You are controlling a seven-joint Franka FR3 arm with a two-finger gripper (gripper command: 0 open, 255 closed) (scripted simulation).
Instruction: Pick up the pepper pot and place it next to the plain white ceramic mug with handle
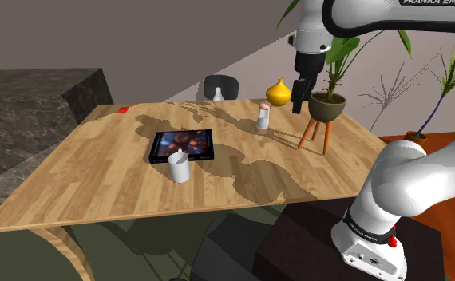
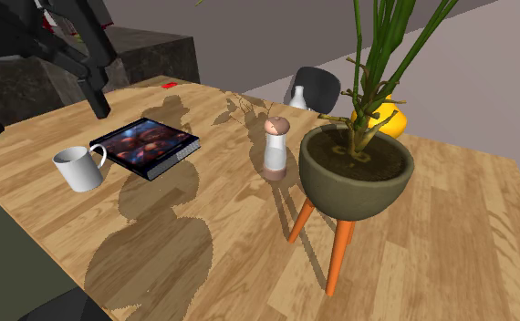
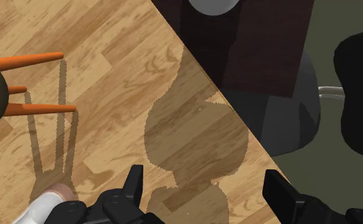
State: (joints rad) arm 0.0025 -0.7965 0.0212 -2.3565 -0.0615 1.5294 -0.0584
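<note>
Gripper [image 1: 299, 96] hung over wood table [image 1: 98, 176], well apart from planter [image 1: 327, 106], fingers [image 3: 135, 181] spread apart w/ nothing btwn them. Planter was a dark bowl on orange legs. Flat dark slab w/ picture face [image 1: 182, 145] lay well apart from planter. White mug [image 1: 179, 167] stood further off still. Pepper pot [image 1: 263, 116], white w/ pinkish top, stood upright near planter, on its mug side.
</note>
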